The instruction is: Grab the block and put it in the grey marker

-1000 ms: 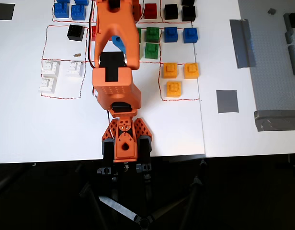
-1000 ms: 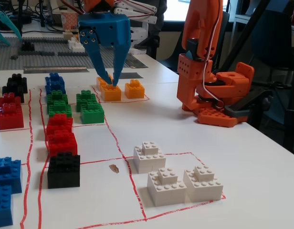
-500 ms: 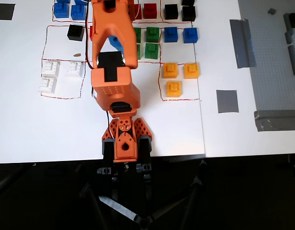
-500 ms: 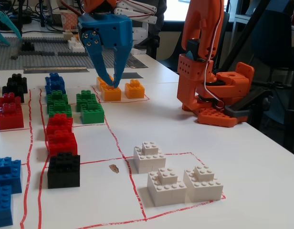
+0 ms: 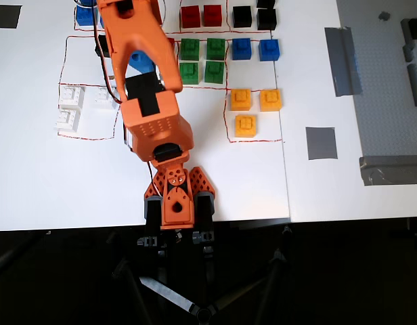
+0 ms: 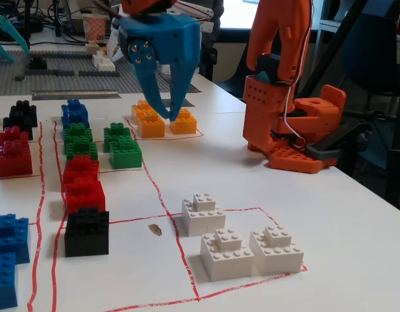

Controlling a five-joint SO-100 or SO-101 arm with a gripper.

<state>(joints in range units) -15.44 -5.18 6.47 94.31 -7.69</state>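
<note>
A black block (image 6: 87, 232) stands on the white table in front of the red blocks in the fixed view. The overhead view shows it half hidden beside the orange arm (image 5: 102, 45). More black blocks (image 5: 254, 16) stand at the table's top edge and also show in the fixed view (image 6: 21, 117). The grey marker (image 5: 321, 143) lies flat at the right and has nothing on it. My blue gripper (image 6: 170, 117) hangs above the table, fingers pointing down and tips nearly together, holding nothing. In the overhead view it is mostly hidden under the arm.
Red (image 6: 83, 185), green (image 6: 102, 143), blue (image 6: 75, 112), yellow (image 6: 162, 121) and white blocks (image 6: 242, 244) stand in red-outlined fields. Long grey tape strips (image 5: 340, 61) and a grey baseplate (image 5: 388, 101) lie at the right. The arm's base (image 5: 173, 203) is at the table's front edge.
</note>
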